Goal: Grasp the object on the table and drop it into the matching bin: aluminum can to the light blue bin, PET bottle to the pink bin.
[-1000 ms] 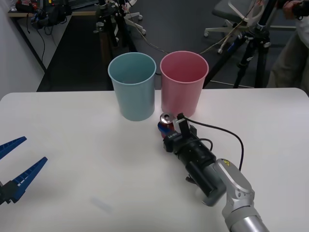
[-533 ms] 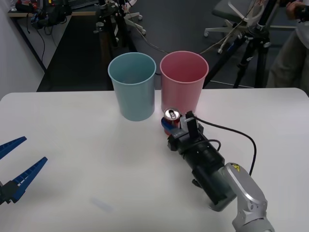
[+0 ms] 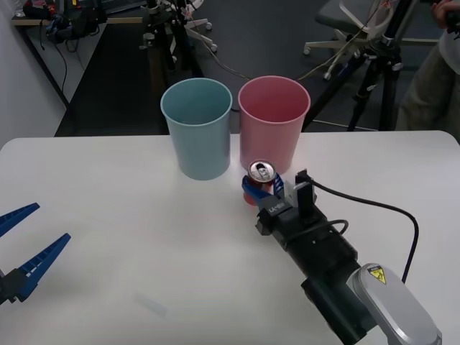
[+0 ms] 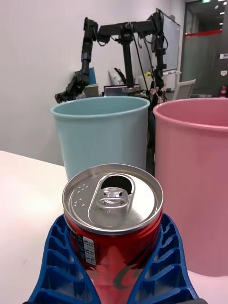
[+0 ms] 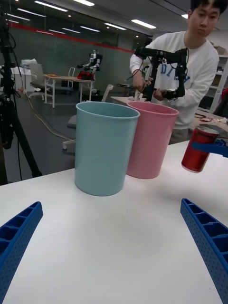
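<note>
Right end effector [image 3: 260, 188] clenched on can [image 3: 260, 180], upright, lifted off surface [image 3: 108, 215] near far edge | blue bin [image 3: 197, 129] left-forward of can, nearer than left end effector [image 3: 21, 244], released, idle near-left.

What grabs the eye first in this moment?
The right gripper clamps the red can off the table, just in front of the pink bin. The light blue bin stands beside it, and the left gripper waits open at the table's left edge.
</note>
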`<state>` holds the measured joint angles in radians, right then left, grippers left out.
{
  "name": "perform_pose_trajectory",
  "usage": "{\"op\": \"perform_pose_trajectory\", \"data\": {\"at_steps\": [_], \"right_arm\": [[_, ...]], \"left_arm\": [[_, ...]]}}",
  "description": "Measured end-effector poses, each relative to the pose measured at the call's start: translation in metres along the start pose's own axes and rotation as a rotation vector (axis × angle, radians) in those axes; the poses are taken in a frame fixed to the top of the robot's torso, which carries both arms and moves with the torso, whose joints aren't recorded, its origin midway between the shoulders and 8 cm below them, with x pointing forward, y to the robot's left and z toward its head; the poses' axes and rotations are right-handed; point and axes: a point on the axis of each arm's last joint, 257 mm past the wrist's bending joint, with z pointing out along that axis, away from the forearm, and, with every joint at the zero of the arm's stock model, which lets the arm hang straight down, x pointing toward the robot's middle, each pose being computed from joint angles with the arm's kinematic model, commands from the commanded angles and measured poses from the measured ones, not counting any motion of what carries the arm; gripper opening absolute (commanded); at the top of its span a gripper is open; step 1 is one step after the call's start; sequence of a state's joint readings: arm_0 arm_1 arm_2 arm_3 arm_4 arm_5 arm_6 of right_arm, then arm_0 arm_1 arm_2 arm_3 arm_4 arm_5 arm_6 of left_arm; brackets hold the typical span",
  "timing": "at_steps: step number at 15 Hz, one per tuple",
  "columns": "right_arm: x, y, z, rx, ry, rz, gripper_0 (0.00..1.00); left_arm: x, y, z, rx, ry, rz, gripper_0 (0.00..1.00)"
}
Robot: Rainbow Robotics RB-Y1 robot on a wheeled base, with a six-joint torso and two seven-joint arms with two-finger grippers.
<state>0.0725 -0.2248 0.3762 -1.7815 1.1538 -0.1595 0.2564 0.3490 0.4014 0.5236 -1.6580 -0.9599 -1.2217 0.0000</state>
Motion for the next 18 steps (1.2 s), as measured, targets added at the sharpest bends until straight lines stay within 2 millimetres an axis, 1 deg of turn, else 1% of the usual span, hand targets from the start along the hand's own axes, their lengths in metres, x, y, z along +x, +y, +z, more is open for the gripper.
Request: {"op": "perform_pose_trajectory", "data": {"at_steps": [5, 8, 10, 13, 16, 18], "right_arm": [[-0.057, 0.007, 0.001, -0.012, -0.089, 0.007, 0.0], [-0.095, 0.012, 0.001, -0.025, -0.153, 0.003, 0.0], [-0.121, 0.017, 0.006, -0.04, -0.199, -0.009, 0.0], [-0.149, 0.022, 0.026, -0.059, -0.252, -0.001, 0.0], [-0.164, 0.018, 0.052, -0.058, -0.277, -0.012, 0.0], [-0.174, 0.014, 0.075, -0.054, -0.291, -0.016, 0.0]], "left_arm": [[0.0, 0.0, 0.0, 0.0, 0.0, 0.0, 1.0], [0.0, 0.0, 0.0, 0.0, 0.0, 0.0, 1.0], [0.0, 0.0, 0.0, 0.0, 0.0, 0.0, 1.0], [0.0, 0.0, 0.0, 0.0, 0.0, 0.0, 1.0], [0.0, 0.0, 0.0, 0.0, 0.0, 0.0, 1.0], [0.0, 0.0, 0.0, 0.0, 0.0, 0.0, 1.0]]}}
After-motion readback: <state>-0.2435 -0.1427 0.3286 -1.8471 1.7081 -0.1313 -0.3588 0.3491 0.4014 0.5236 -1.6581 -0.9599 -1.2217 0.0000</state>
